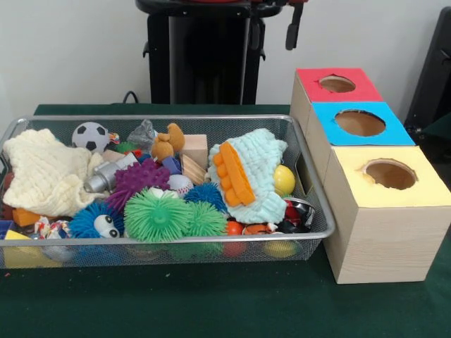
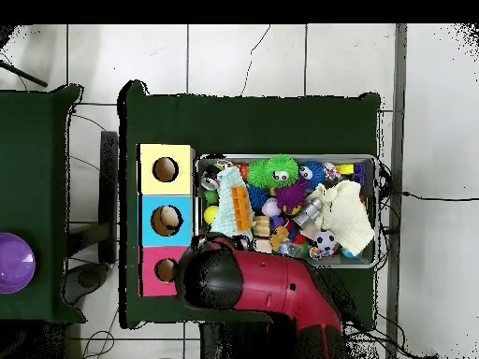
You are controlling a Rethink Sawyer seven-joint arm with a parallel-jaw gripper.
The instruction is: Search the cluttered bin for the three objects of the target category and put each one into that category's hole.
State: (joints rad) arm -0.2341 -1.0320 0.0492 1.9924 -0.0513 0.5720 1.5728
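Note:
The wire mesh bin [image 1: 310, 184] lies on the green table, full of toys; it also shows in the overhead view [image 2: 376, 210]. One knotted rope toy [image 1: 48, 227] of white flecked cord lies at the bin's front left corner, partly buried. Other rope toys are hidden in the clutter. The yellow-faced box [image 1: 394, 211] stands nearest the camera, right of the bin, and its hole [image 1: 390, 173] looks empty. My gripper [image 1: 292, 28] hangs at the top edge, drawn back behind the bin. In the overhead view the arm [image 2: 224, 276] covers it.
Blue-faced box [image 1: 361, 125] and red-faced box [image 1: 337, 84] stand behind the yellow one. The bin holds spiky rubber balls [image 1: 156, 217], a cream cloth [image 1: 44, 172], a pale blue cloth [image 1: 257, 172], a soccer ball [image 1: 90, 136] and blocks. A purple bowl [image 2: 14, 263] sits on a side table.

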